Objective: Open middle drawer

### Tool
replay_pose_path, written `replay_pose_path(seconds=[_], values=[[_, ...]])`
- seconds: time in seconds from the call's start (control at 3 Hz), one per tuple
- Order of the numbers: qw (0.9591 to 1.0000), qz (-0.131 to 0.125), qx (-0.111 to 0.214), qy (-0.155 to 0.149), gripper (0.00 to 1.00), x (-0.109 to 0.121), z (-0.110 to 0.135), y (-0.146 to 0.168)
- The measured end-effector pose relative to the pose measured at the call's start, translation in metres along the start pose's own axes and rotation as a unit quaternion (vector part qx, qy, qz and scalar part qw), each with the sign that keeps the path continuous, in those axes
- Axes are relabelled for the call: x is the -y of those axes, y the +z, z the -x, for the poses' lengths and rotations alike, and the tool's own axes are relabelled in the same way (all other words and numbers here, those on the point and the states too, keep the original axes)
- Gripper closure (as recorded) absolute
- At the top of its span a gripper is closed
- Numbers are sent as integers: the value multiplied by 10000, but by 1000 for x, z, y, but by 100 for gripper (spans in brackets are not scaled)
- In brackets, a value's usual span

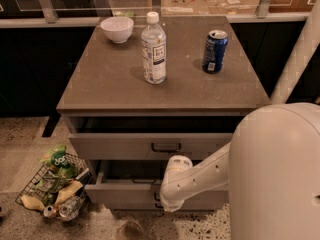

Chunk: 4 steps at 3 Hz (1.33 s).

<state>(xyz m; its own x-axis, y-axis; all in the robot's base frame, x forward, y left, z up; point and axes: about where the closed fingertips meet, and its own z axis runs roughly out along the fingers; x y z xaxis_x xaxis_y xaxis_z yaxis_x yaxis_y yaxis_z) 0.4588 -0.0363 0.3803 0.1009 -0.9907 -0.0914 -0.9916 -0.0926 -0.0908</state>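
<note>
The grey cabinet (pixel 160 91) has stacked drawers. The middle drawer (pixel 120 195) is pulled out toward me, its flat grey front low in the view and a dark gap (pixel 125 173) open behind it. My gripper (pixel 164 204) is at the centre of that front, on the spot of its black handle (pixel 156 199), which is mostly covered. My white arm (pixel 200 176) reaches in from the right. The top drawer (pixel 115 145), with a black bar handle (pixel 166 147), is slightly open above.
On the cabinet top stand a white bowl (pixel 117 29), a clear water bottle (pixel 154 49) and a blue can (pixel 215 51). A wire basket of snacks (pixel 55 186) sits on the floor at the left. My white body (pixel 275 174) fills the lower right.
</note>
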Motion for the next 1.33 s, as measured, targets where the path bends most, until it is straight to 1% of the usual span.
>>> replay_pose_path(seconds=[0.33,0.67,1.0,1.33], values=[[10000,1,0,0,100,-1,0,0],[10000,1,0,0,100,-1,0,0],[9999,-144,21,0,100,-2,3,-6],[9985,-463,-234,-187,100,-19,-4,-33]])
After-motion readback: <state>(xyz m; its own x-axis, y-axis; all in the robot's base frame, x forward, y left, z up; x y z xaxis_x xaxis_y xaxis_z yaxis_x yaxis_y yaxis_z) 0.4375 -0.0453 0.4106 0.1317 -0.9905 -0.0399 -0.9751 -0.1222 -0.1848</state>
